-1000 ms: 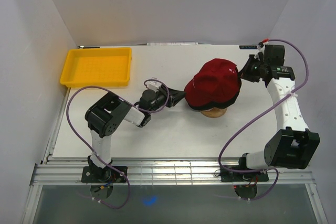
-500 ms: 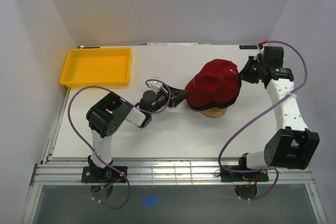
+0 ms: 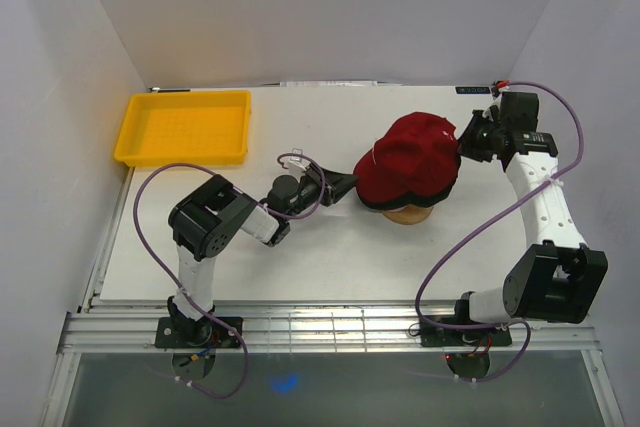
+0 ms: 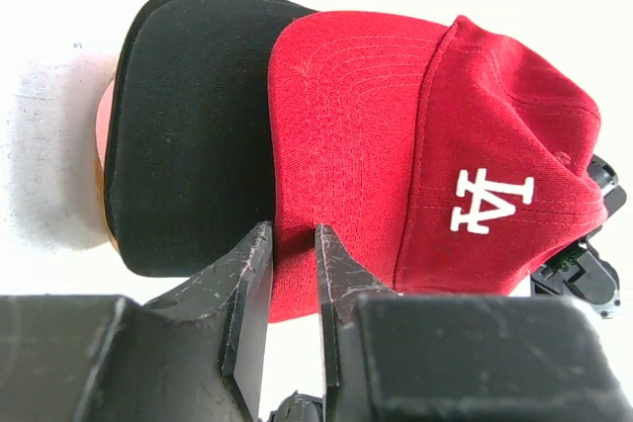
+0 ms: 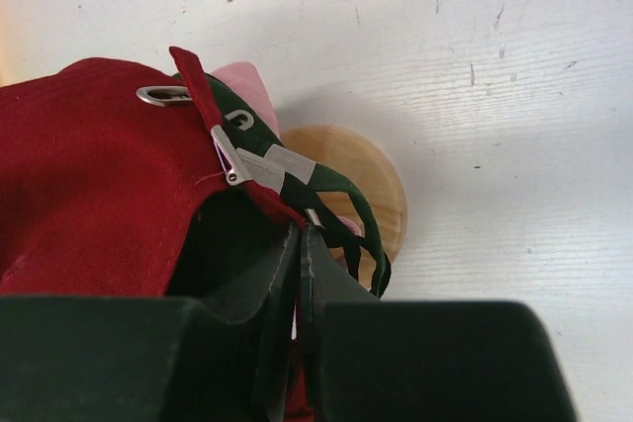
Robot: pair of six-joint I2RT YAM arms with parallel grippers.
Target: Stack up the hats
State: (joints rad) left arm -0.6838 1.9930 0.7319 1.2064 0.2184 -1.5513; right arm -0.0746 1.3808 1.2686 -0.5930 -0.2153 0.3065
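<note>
Red cap (image 3: 410, 157) sits on top of the stack on the wooden stand (image 3: 408, 215), right of centre on the table (image 3: 330, 257). Black cap (image 4: 188, 145) and green cap (image 5: 336, 185) are underneath. Left gripper (image 3: 345, 184) pinches the red cap's brim. Right gripper (image 3: 465, 142) is clamped tight on its rear edge. Yellow tray (image 3: 180, 160) is far left.

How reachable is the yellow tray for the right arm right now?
Probably not: the right gripper is clamped on the red cap's rear, and the yellow tray sits at the far-left corner, beyond the left arm.
</note>
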